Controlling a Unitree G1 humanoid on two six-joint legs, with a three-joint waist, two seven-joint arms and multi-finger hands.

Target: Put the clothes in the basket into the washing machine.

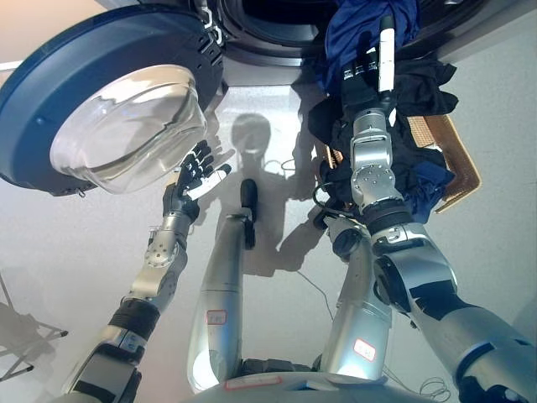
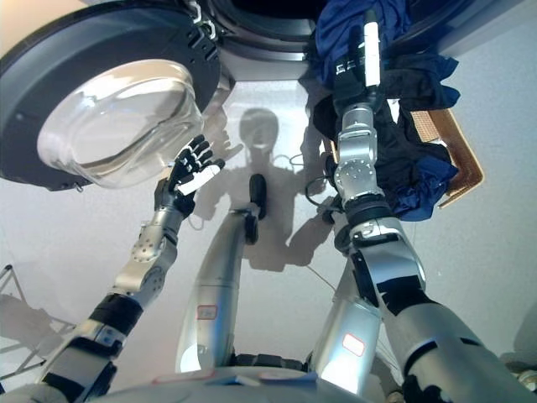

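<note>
1. Washing machine (image 1: 277, 34): drum opening at the top of the view, dark inside. Its round door (image 1: 101, 101) hangs swung wide to the robot's left, glass bowl facing out. Risk: the door sits near the left hand; a nudge could swing it back across the opening.
2. Basket (image 1: 457, 159): woven, on the floor just right of the machine's front. Dark clothes (image 1: 424, 92) heap over its rim. Risk: these may drag out and drop to the floor if the lifted piece is tangled with them.
3. Blue garment (image 1: 361, 29): bunched at the lower right edge of the drum opening, part of it hanging outside. Likely to slide back out if released too soon.
4. Right hand (image 1: 373, 59): raised into the blue garment, fingers buried in cloth; whether they clasp it cannot be told.
5. Left hand (image 1: 197, 172): fingers spread and relaxed, holding nothing, below the door's rim.
</note>
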